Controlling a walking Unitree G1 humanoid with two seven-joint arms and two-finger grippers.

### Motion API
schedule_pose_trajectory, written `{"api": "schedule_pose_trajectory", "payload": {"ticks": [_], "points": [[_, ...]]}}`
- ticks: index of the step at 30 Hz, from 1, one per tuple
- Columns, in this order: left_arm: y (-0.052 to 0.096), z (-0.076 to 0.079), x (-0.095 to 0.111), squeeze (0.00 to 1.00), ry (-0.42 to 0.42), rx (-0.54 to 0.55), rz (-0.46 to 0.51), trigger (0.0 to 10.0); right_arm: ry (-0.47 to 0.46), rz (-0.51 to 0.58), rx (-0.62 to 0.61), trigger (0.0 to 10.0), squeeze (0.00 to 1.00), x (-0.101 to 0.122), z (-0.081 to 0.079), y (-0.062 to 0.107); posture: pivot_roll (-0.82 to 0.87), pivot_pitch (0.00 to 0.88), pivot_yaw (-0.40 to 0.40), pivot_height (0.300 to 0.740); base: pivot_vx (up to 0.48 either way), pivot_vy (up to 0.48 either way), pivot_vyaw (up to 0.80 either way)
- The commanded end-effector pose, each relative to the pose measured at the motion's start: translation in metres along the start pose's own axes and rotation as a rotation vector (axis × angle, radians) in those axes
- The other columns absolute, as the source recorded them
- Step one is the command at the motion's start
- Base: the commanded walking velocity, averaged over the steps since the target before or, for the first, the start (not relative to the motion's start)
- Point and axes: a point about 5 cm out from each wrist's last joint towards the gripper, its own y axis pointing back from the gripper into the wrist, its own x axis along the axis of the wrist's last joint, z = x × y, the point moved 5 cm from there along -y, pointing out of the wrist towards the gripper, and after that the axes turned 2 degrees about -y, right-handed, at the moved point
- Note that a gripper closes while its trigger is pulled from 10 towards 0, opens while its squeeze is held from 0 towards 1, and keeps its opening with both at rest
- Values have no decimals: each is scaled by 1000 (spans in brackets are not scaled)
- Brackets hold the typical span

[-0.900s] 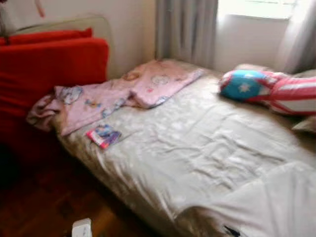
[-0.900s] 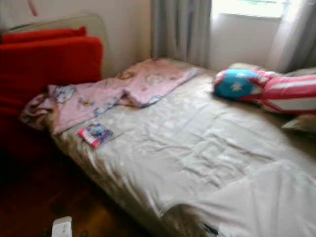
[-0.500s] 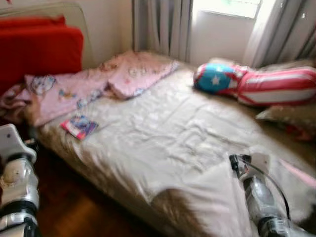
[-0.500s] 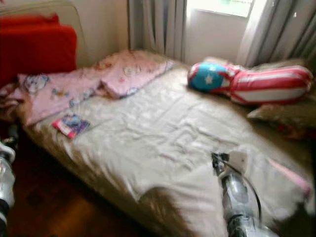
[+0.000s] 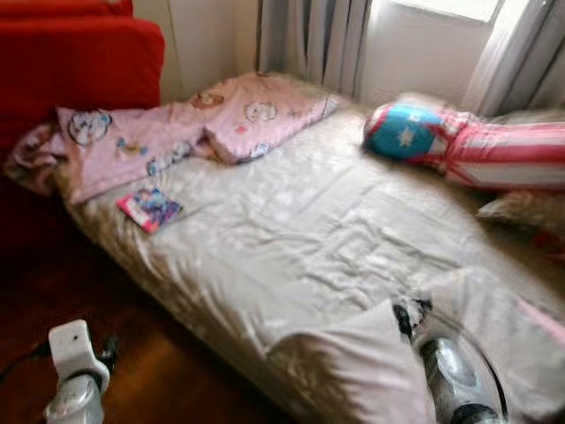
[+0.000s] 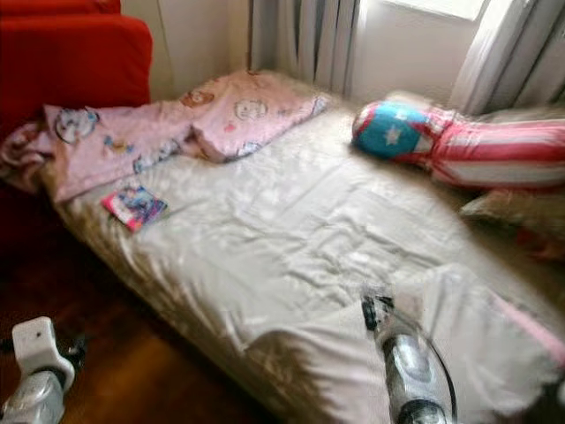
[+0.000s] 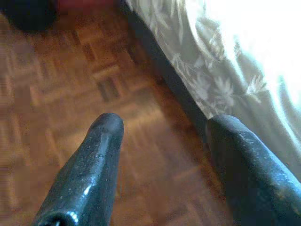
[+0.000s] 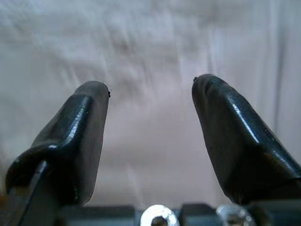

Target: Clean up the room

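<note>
1. Bedding first: the pale floral bedspread (image 5: 300,238) covers the mattress, with a folded-back white flap at approx 5 o'clock, right under the right gripper (image 8: 150,89). Fingers spread wide, nothing between them, hovering over cloth. Soft, limp, light; it'll bunch, so pinch a fold or the flap's edge, not flat fabric.
2. Left gripper (image 7: 162,125) is off the bed at approx 7 o'clock, over parquet floor (image 7: 70,94) near the spread's hanging edge. Also open and empty.
3. Small colourful booklet (image 5: 148,208) at approx 10 o'clock, lying flat near the mattress's left edge, just beside the blanket. Thin, light, prob. glossy and slippery; flat on soft cloth, so hard to get under. Best bet: take it at the corner nearest the bed edge.
4. Pink cartoon-print blanket (image 5: 168,132) at 10–11 o'clock, rumpled, one end spilling off twd the red sofa (image 5: 79,62). Soft, floppy, bulkier than it looks; grab a raised ridge or corner, expect drag.
5. Star-and-stripes bolster pillow (image 5: 468,146) at approx 1 o'clock, near the curtains (image 5: 313,40). Light, squashy, too fat for one pinch: take the narrow waist behind the blue end.
</note>
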Motion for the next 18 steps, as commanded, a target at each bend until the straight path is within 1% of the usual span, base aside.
{"api": "schedule_pose_trajectory", "payload": {"ticks": [1,3,4,6,7,8,9,10,11,13,15,18], "points": [[1,19,-5,0,-12,-53,-14,10000,-17,58,-39,10000,0,19,6,-4,55,0,-71,740,0,0,0],[2,19,-11,0,-30,-41,-42,10000,-30,1,-85,10000,0,-2,19,4,57,0,-68,740,0,0,0],[3,18,-12,0,-35,-44,-44,10000,-41,-9,-89,10000,0,-6,21,5,60,0,-64,740,0,0,0],[6,25,-21,0,-41,-73,-64,10000,-51,-71,-110,10000,0,-27,29,13,64,0,-56,740,0,0,0],[9,31,-32,0,-48,-94,-99,10000,-61,-120,-135,10000,0,-43,34,19,62,0,-51,740,0,0,0],[9,31,-32,0,-48,-94,-99,10000,-61,-120,-135,10000,0,-43,34,19,62,0,-51,740,0,0,0],[12,37,-41,0,-51,-113,-129,10000,-95,-144,-159,10000,0,-52,36,23,58,0,-47,740,0,0,0],[12,37,-41,0,-51,-113,-129,10000,-95,-144,-159,10000,0,-52,36,23,58,0,-47,740,0,0,0],[14,40,-46,0,-59,-127,-144,10000,-112,-153,-169,10000,0,-56,37,24,55,0,-44,740,0,0,0],[22,51,-63,0,-103,-168,-193,10000,-130,-187,-183,10000,0,-67,36,29,56,0,-43,740,0,0,0],[33,60,-84,0,-114,-202,-255,10000,-135,-237,-198,10000,0,-82,36,35,46,0,-33,740,0,0,0],[50,70,-112,0,-144,-242,-336,10000,-160,-254,-203,10000,0,-93,37,41,19,0,-25,740,0,0,0]]}}
